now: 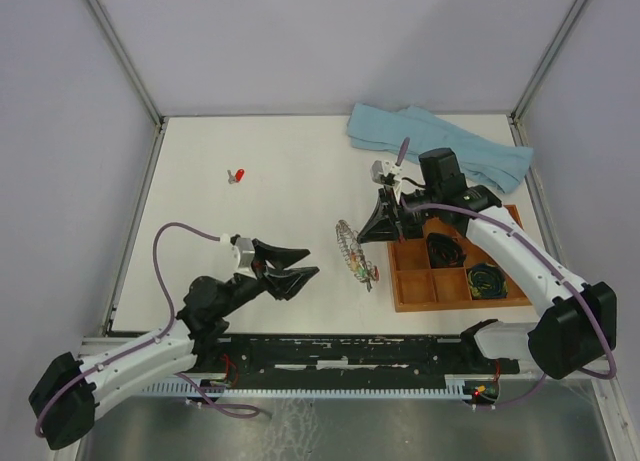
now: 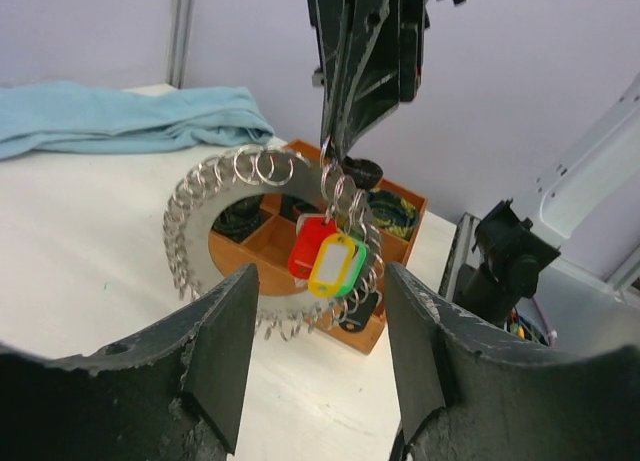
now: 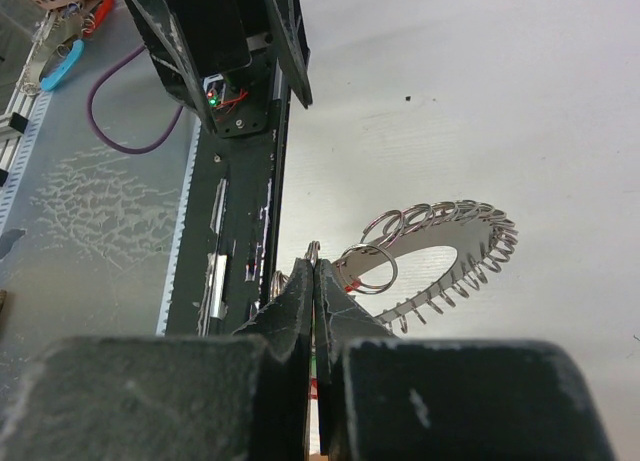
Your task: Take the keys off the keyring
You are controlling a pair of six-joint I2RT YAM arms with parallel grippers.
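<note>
While your right gripper (image 3: 314,271) pinches one loop, the single keyring (image 2: 190,221) hangs upright just left of the tray (image 1: 405,291), its plane running near-to-far. At least three keys (image 2: 325,256) are attached, another red key (image 1: 238,175) lies loose, and your left gripper (image 1: 308,261) is spread and holds nothing.

Light was bright, even and diffuse, shadows on the white table (image 1: 250,216) faint; near fingers (image 2: 215,356) of the left gripper (image 2: 318,278) blurred, the keyring (image 2: 193,231) sharp, glinting.
</note>
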